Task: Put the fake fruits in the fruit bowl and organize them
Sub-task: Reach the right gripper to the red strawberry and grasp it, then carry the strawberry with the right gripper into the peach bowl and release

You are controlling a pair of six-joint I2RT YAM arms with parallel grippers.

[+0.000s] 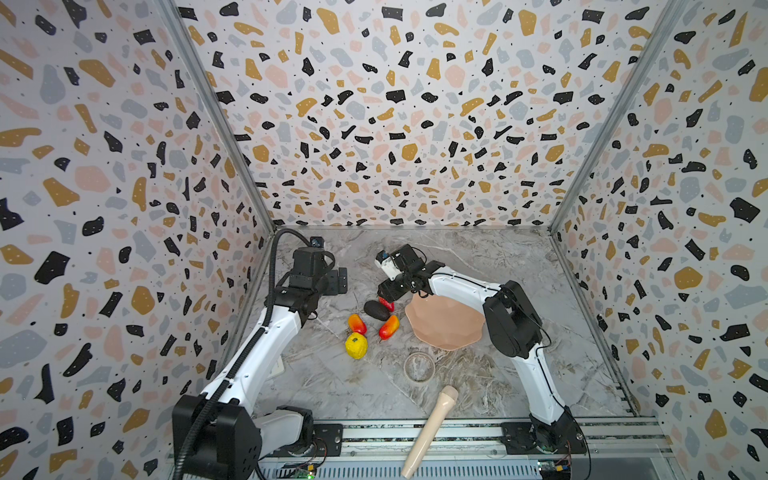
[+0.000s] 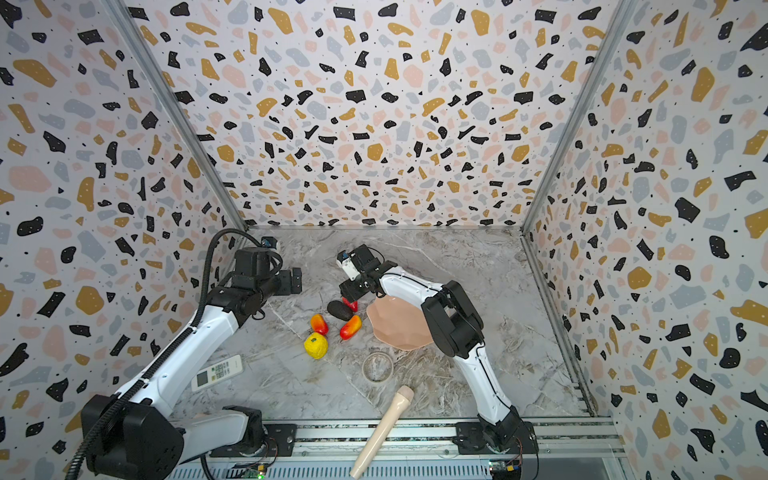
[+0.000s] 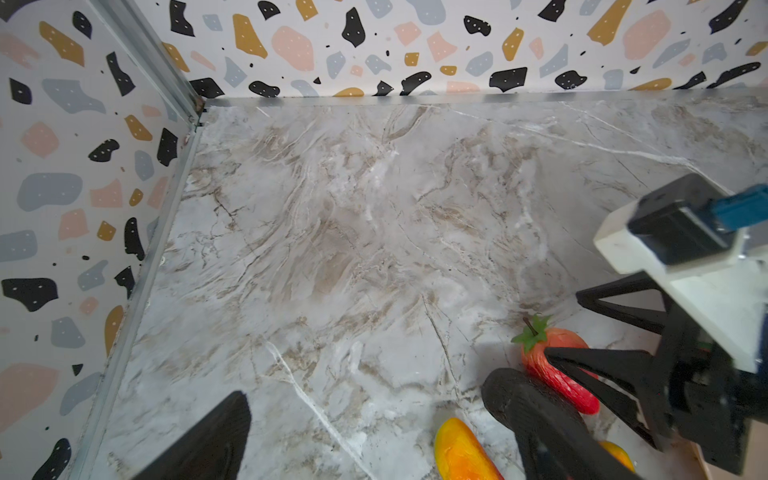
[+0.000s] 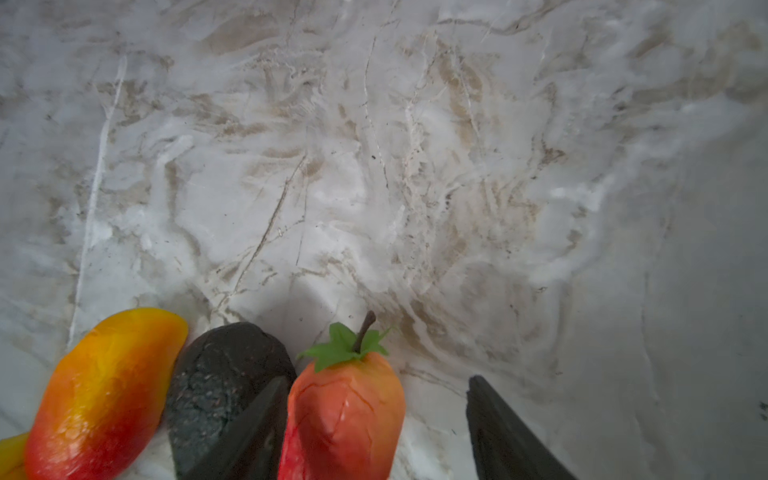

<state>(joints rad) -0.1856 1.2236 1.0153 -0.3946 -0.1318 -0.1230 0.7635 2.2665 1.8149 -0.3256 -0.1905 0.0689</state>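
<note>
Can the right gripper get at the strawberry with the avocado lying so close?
Probably yes: the right gripper straddles the strawberry, one finger between it and the avocado, the other over bare table.

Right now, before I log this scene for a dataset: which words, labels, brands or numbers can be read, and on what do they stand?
No text can be read in any view.
On the white remote control: screen and button markings, too small to read.
On the fruit bowl and the beige stick: no marking shows.
</note>
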